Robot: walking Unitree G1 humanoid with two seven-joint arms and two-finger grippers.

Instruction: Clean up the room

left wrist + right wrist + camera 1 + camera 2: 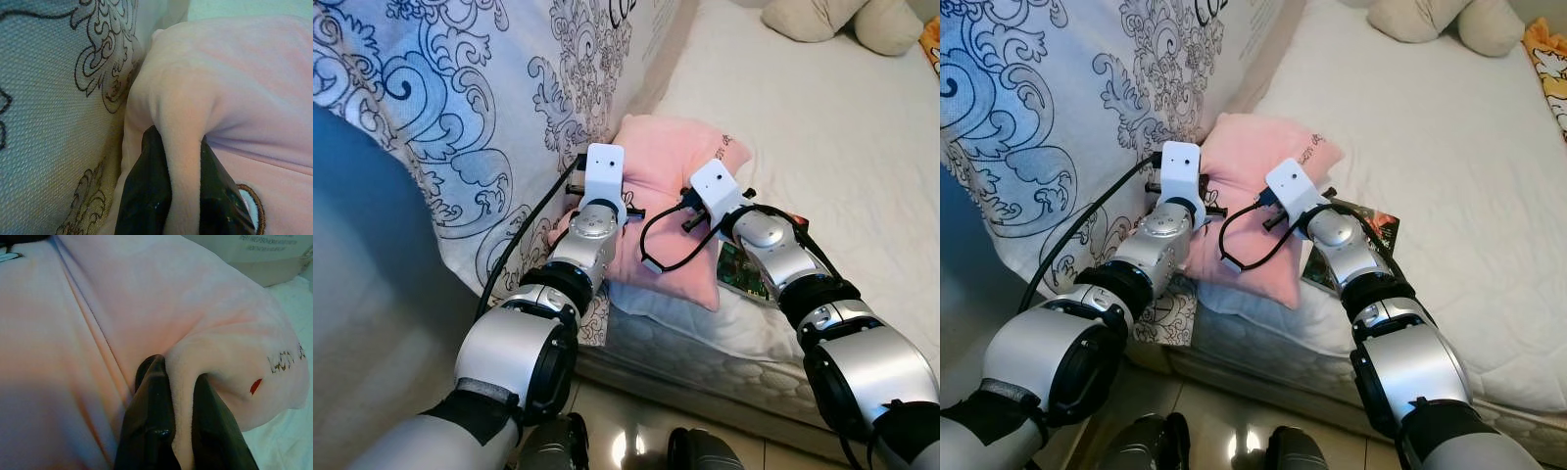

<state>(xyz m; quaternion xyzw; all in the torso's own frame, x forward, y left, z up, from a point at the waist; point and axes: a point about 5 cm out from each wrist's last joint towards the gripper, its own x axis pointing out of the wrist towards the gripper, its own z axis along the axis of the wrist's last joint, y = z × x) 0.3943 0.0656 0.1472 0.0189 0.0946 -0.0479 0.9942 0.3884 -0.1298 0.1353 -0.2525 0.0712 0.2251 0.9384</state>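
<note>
Pink pillow (671,186): on mattress edge (822,127), against patterned quilt (460,108). Left gripper (183,196) and right gripper (178,426) each clenched on a pinched fold. Likely soft, light, compressible; lift by opposite edges, evenly.

patterned duvet (460,117) crowding the left, open mattress (822,137) on the right
</note>
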